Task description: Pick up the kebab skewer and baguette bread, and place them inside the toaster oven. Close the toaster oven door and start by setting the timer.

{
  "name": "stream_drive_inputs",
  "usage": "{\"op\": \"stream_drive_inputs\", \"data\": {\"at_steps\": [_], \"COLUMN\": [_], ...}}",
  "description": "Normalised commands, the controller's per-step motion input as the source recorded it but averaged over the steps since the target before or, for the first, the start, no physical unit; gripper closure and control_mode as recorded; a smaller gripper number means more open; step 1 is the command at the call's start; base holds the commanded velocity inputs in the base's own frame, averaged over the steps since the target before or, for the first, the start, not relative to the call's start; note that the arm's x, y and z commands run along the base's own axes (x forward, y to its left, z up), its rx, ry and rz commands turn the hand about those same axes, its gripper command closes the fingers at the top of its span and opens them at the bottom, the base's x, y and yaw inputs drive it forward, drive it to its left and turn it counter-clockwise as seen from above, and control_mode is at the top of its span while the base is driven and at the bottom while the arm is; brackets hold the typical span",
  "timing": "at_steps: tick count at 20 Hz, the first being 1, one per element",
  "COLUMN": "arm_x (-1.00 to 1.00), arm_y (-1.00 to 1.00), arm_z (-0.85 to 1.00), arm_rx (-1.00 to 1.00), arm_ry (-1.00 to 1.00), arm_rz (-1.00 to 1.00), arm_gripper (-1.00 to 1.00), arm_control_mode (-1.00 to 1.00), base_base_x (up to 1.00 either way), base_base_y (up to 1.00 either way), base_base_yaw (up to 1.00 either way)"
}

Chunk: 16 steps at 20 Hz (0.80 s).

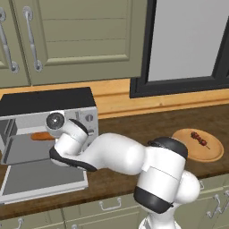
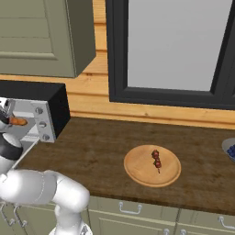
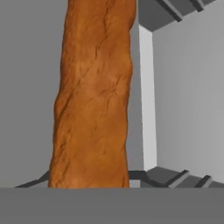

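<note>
1. Left base view: the toaster oven (image 1: pixel 47 117) stands at the left end of the dark wooden counter (image 1: pixel 134 127), silver with a black top; the toaster oven door (image 1: pixel 42 178) lies folded down flat in front of it, so the cavity is open; the white arm reaches from the lower right into the opening, its wrist covering part of the oven's right side; an end of the baguette bread (image 1: pixel 42 136) pokes out orange-brown to the left of the wrist, inside the oven mouth; the fingers themselves are hidden behind the wrist, so whether they pinch the loaf cannot be told here; the kebab skewer (image 1: pixel 199 140) lies on a round wooden plate (image 1: pixel 210 154) well to the right.

2. Right base view: the oven (image 2: pixel 43 110) sits at the far left; a bit of the baguette (image 2: pixel 18 121) shows beside the arm's wrist at the picture's edge; the skewer (image 2: pixel 157 160) rests on the plate (image 2: pixel 137 167) near the middle of the counter (image 2: pixel 92 147), well apart from the oven.

3. Hand view: the baguette (image 3: pixel 92 100) runs up the picture, close to the camera, with the oven's grey inner walls and ribbed rack slots behind it; the finger tips are not visible, so their state cannot be told.
</note>
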Motion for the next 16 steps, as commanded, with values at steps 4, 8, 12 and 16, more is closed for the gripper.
{"op": "stream_drive_inputs", "data": {"at_steps": [4,8,12,16], "arm_x": [0.09,0.06,0.23,0.29], "arm_y": [0.16,0.02,0.00,0.00], "arm_z": [0.18,0.35,0.04,-0.04], "arm_rx": [0.02,0.00,0.00,0.00], "arm_ry": [0.00,0.00,0.00,0.00], "arm_rz": [0.00,0.00,0.00,0.00], "arm_gripper": [1.00,1.00,1.00,1.00], "arm_control_mode": [-1.00,-1.00,-1.00,-1.00], "base_base_x": [0.00,0.00,0.00,0.00], "base_base_y": [0.00,0.00,0.00,0.00], "base_base_yaw": [0.00,0.00,0.00,0.00]}}
